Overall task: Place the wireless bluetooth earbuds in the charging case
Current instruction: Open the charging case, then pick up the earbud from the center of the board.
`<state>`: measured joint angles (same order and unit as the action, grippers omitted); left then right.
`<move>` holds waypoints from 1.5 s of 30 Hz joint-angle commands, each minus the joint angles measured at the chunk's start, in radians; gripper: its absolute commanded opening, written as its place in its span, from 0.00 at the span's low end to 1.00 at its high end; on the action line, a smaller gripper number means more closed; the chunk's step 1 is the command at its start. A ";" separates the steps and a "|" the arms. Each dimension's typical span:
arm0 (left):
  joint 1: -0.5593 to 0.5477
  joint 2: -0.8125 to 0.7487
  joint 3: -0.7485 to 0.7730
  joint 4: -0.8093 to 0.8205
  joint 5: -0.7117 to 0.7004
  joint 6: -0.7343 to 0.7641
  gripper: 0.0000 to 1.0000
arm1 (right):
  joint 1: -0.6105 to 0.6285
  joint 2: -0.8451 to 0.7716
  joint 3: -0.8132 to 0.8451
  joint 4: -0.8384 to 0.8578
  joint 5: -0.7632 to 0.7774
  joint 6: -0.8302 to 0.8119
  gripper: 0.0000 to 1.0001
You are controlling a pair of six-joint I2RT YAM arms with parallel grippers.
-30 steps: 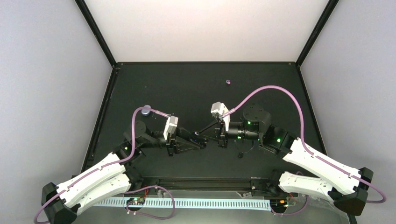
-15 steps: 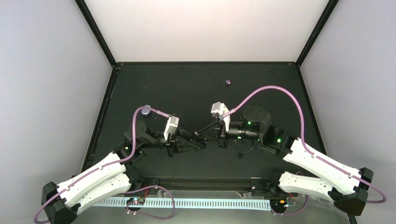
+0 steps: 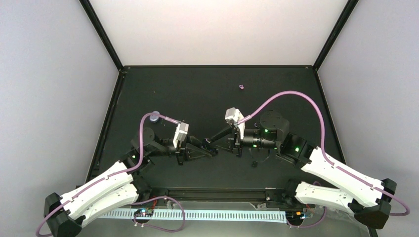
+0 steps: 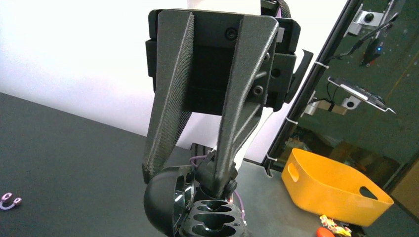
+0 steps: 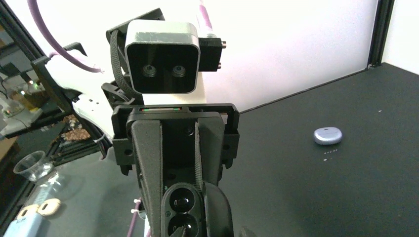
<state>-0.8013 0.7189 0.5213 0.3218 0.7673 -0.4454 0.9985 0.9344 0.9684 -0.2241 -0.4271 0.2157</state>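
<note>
My left gripper [image 3: 208, 146] [image 5: 180, 202] is shut on the base of the open charging case [image 4: 212, 224] [image 5: 180, 207]. The case looks dark and glossy and shows two sockets. Its lid [image 4: 158, 197] [image 5: 220, 212] stands open beside the base. My right gripper [image 3: 212, 139] [image 4: 188, 177] [image 5: 212, 231] faces it tip to tip and is open. Its fingertips straddle the lid, one in front of a socket. I see nothing held between them. One tiny purple earbud [image 3: 241, 87] [image 4: 10, 200] lies on the far mat. The other earbud is not visible.
A closed lavender-grey pebble-shaped object [image 3: 154, 116] [image 5: 327, 135] lies on the mat left of the left wrist. Black frame posts edge the mat [image 3: 197, 94]. A yellow bin [image 4: 336, 187] and a plastic cup [image 5: 29, 168] stand off the table.
The right wrist has shifted slightly right. The left arm has barely moved.
</note>
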 commanded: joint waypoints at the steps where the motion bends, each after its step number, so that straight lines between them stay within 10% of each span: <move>1: 0.000 -0.030 0.023 0.004 -0.019 0.027 0.01 | 0.006 -0.025 0.008 0.029 0.007 0.011 0.29; 17: 0.000 -0.179 -0.026 -0.148 -0.208 0.056 0.01 | -0.024 -0.211 -0.085 -0.072 0.409 0.080 0.73; 28: -0.001 -0.231 -0.037 -0.179 -0.220 0.077 0.02 | -0.075 0.011 -0.338 0.035 0.348 0.226 0.63; 45: 0.000 -0.268 -0.056 -0.173 -0.203 0.084 0.02 | -0.130 0.628 -0.187 0.258 0.179 0.252 0.44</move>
<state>-0.8009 0.4698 0.4660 0.1467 0.5613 -0.3752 0.8726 1.5246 0.7494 -0.0399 -0.1799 0.4404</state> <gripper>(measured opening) 0.224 0.440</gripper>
